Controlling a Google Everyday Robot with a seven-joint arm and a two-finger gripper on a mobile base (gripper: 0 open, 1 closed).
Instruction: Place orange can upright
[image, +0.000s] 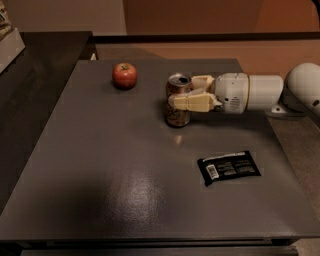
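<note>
At table (100, 165) ctr, gripper (182, 91) opens around upright orange can (177, 118), near finger hiding can's mid-section.

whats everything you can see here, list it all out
orange can: one, brownish-orange with a silver top, upright on the table, centre back
apple: one, red, back left of the table, apart from the can
packet: one, black, lying flat, front right of the table
table: one, grey, fills most of the view
counter: one, dark, behind the table's left side
box: one, pale, far left edge on the counter, mostly cut off
arm: one, white, reaching in from the right
gripper: one, cream fingers either side of the can, opening
</note>
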